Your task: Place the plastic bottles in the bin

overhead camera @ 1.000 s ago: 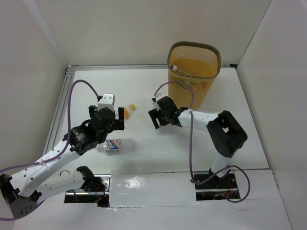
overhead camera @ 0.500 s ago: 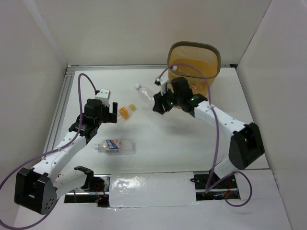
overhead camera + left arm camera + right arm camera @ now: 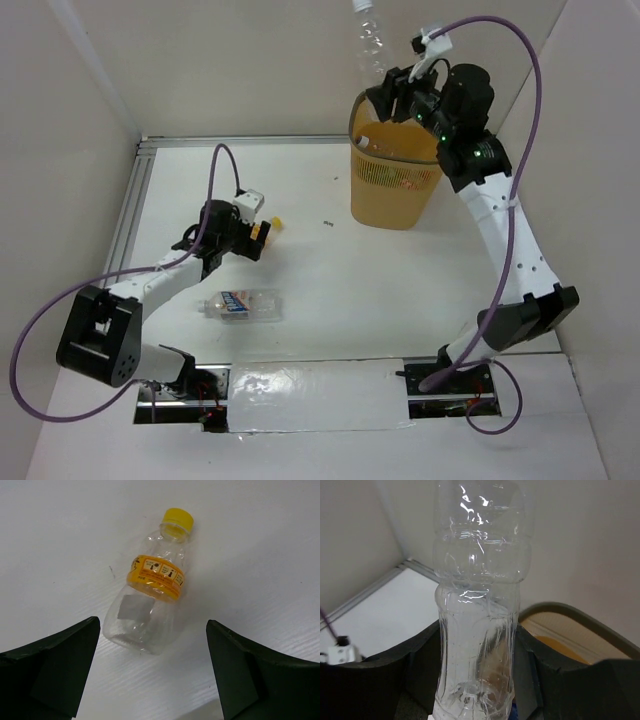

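The orange-yellow ribbed bin [image 3: 395, 195] stands at the back right, and bottles show inside it. My right gripper [image 3: 392, 92] is shut on a clear label-less bottle [image 3: 372, 40] and holds it upright, high over the bin's near-left rim. In the right wrist view this bottle [image 3: 477, 605] sits between the fingers [image 3: 550, 680], with the bin rim [image 3: 580, 617] behind. My left gripper [image 3: 262, 235] is open, low over the table. A small clear bottle with an orange label and yellow cap [image 3: 152, 600] lies just ahead of the fingertips [image 3: 60, 665]. A blue-labelled bottle [image 3: 240, 304] lies near the front left.
White walls close in the table at the back and on both sides. A metal rail [image 3: 125, 235] runs along the left edge. Purple cables loop from both arms. A small dark speck [image 3: 327, 224] lies mid-table.
My right arm has swung up and back, carrying the clear bottle from table height to above the bin. My left arm has stretched forward and lowered towards the orange-labelled bottle.
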Action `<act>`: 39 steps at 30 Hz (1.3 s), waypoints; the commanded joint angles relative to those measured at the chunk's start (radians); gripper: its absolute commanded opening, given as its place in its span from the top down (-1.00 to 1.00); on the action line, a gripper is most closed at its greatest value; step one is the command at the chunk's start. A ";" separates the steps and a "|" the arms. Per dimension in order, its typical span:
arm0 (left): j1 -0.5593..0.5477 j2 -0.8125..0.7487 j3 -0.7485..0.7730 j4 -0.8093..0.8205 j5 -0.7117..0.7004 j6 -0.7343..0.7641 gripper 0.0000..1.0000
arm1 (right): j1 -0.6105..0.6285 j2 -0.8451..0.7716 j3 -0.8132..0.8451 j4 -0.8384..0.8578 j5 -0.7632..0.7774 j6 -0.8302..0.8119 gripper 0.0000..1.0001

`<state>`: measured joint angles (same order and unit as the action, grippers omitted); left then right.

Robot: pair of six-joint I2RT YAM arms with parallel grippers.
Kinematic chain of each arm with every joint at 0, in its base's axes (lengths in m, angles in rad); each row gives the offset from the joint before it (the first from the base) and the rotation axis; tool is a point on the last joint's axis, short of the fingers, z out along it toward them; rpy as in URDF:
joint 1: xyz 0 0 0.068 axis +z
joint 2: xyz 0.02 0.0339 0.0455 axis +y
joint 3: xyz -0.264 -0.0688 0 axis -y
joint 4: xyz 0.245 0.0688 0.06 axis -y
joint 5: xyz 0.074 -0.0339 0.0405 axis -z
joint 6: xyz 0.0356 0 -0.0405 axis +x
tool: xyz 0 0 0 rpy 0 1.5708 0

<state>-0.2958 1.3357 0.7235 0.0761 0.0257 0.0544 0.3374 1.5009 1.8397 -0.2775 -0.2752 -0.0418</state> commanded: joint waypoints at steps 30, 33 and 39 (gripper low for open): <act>-0.221 0.177 0.598 -0.057 -0.021 0.015 0.39 | -0.549 -0.309 -0.543 -0.428 -0.807 -0.738 -0.27; -0.267 0.186 0.773 -0.033 0.028 -0.033 0.39 | -0.535 -0.379 -0.634 -0.427 -0.817 -0.841 0.80; -0.367 0.318 1.066 0.077 0.126 -0.137 0.35 | -0.509 -0.413 -0.706 -0.477 -0.772 -0.903 0.94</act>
<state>-0.6376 1.5929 1.6829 0.0746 0.0620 -0.0090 -0.1791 1.1141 1.1358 -0.7055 -1.0119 -0.8295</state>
